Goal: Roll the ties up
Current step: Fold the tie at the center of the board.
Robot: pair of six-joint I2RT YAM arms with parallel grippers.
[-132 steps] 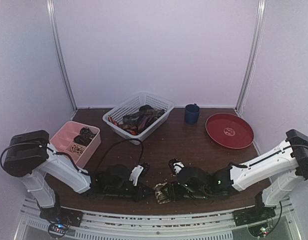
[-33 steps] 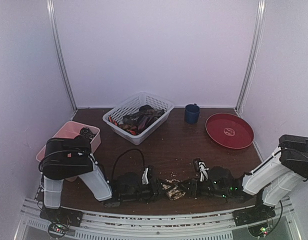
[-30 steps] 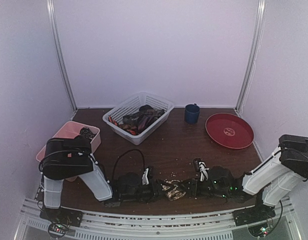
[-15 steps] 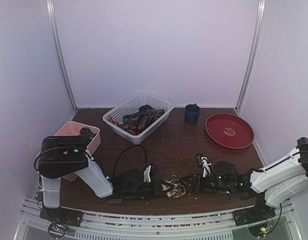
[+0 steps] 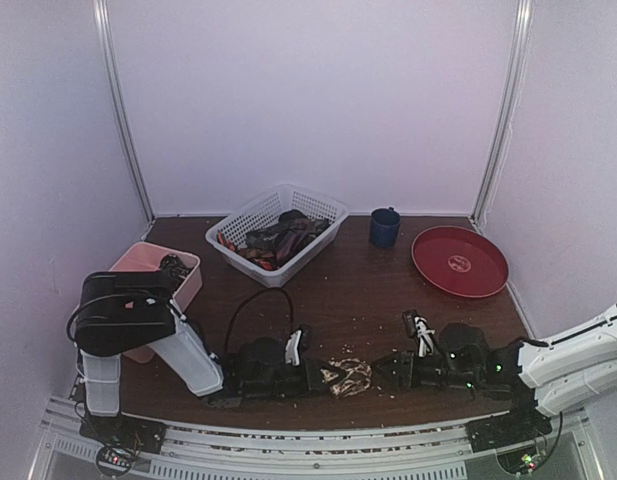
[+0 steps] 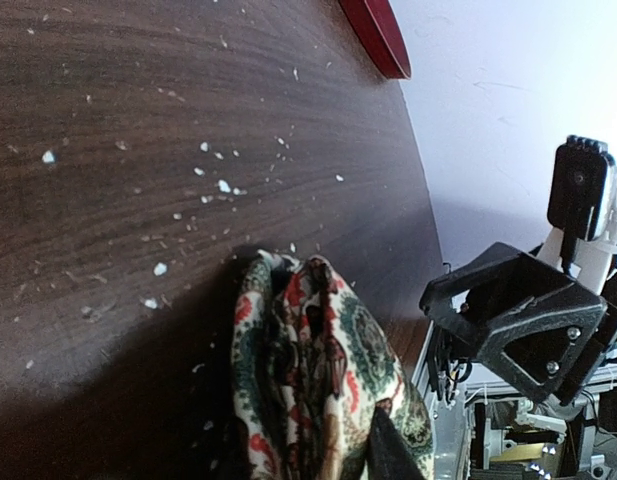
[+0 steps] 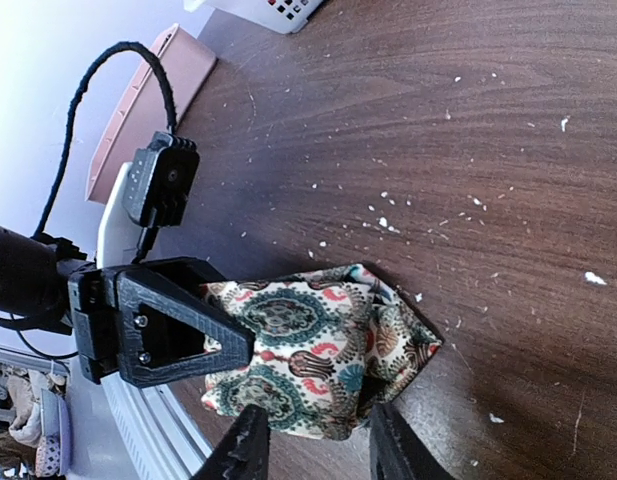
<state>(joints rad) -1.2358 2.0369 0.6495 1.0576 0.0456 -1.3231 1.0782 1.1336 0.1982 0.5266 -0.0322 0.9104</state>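
A rolled-up tan tie with a teal and red paisley pattern (image 5: 346, 377) lies on the dark wooden table near its front edge. My left gripper (image 5: 316, 377) is shut on the roll's left end; in the left wrist view the tie (image 6: 318, 370) lies over one dark finger (image 6: 388, 455). My right gripper (image 5: 388, 369) is open just right of the roll. In the right wrist view its fingertips (image 7: 250, 445) stand apart just short of the tie (image 7: 318, 355), not gripping it. Other dark and red ties (image 5: 278, 238) lie in the white basket.
The white lattice basket (image 5: 250, 218) stands at the back centre. A pink compartment tray (image 5: 138, 263) holding small rolls is at the left. A blue mug (image 5: 384, 227) and a red plate (image 5: 460, 261) are at the back right. White crumbs dot the table.
My right gripper has let go of the tie roll and drawn back to the right. My left gripper has stayed shut on the roll, which has shifted slightly right.
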